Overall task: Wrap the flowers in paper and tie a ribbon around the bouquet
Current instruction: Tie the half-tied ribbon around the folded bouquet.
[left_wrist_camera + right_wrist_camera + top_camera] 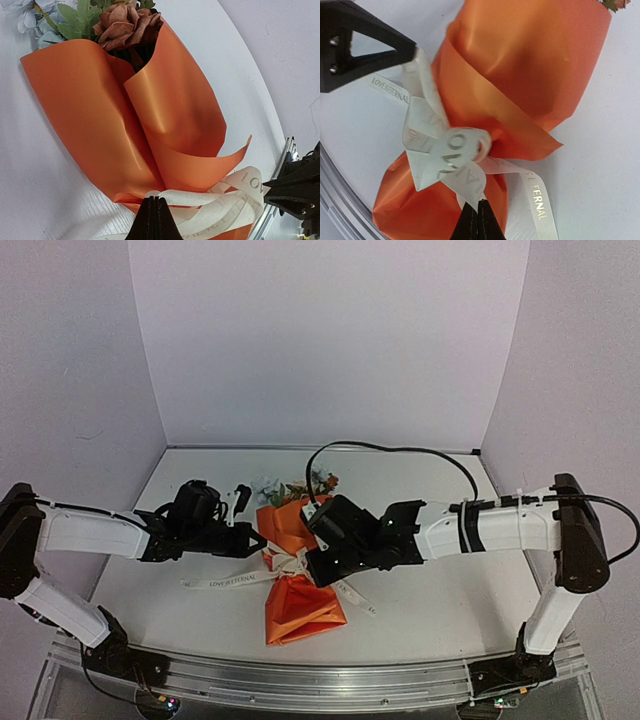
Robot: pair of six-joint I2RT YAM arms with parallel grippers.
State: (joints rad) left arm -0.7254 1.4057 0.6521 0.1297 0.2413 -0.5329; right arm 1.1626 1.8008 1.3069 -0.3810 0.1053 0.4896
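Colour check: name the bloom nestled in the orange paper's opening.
The brownish-red rose; the pale blue blooms show further left, beyond the paper edge.

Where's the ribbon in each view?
Top external: ribbon just below centre, cinching the orange paper, with tails trailing left and right.
Left wrist: ribbon along the bottom edge, centre to right.
Right wrist: ribbon knotted left of centre.
Shared landmark: the orange paper, pinched where the ribbon circles it.

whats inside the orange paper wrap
At the open end of the paper, flowers poke out: a rust-red rose, green leaves, pale blue blooms. Their stems are covered by the paper, pinched by the ribbon, so they cannot be seen.
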